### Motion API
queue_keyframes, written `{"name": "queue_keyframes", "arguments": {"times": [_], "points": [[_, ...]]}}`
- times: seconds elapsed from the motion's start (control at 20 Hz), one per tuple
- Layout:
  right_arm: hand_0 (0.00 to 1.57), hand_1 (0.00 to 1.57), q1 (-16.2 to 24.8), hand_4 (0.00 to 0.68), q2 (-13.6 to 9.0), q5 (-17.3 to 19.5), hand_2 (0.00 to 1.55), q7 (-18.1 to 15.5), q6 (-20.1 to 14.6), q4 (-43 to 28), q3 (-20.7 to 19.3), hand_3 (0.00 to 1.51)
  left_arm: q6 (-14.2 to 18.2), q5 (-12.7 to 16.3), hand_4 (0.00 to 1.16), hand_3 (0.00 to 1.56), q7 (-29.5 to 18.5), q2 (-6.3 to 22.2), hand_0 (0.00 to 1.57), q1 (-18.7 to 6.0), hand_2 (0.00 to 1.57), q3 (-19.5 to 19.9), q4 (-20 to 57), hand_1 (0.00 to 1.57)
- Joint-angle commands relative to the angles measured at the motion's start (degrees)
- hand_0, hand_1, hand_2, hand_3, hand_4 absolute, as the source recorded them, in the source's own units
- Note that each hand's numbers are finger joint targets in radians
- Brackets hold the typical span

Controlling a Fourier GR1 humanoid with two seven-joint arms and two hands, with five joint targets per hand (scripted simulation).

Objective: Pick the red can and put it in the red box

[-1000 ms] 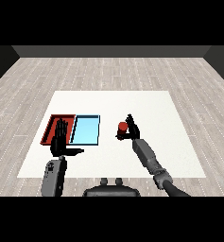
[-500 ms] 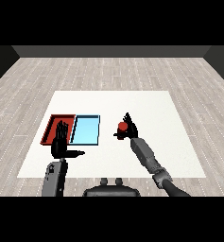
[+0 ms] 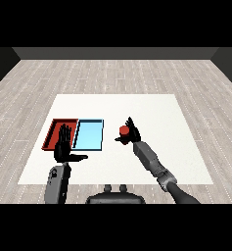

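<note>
on the white square table (image 3: 151,105) you've the shallow red tray (image 3: 53,130) just beside the light blue one, and your right hand (image 3: 132,132), fingers still outstretched, is beside the small red can (image 3: 123,130), likely light, rigid and slick-walled, right of both trays, so grip mid-body.

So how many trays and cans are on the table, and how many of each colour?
Red trays: 1, the red tray
Light blue trays: 1, the blue tray
Red cans: 1, the can, with the right robot hand still open beside it
Total: 3 things
</note>
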Motion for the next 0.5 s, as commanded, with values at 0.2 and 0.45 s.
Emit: {"name": "queue_keyframes", "arguments": {"times": [0.2,0.45], "points": [[1.40,1.40,0.11,0.293,0.03,-0.58,1.41,-2.77,-6.07,2.99,2.33,1.37,0.38,-0.85,0.00,0.00,-0.11,-0.65,0.00,5.55,0.00,-1.27,-4.58,0.00],[1.53,1.53,-1.44,0.573,0.02,-0.56,1.48,0.99,-11.94,3.92,6.64,1.43,0.36,-0.31,0.00,0.00,0.45,0.76,0.00,-0.57,0.00,0.68,-0.56,0.00]]}}
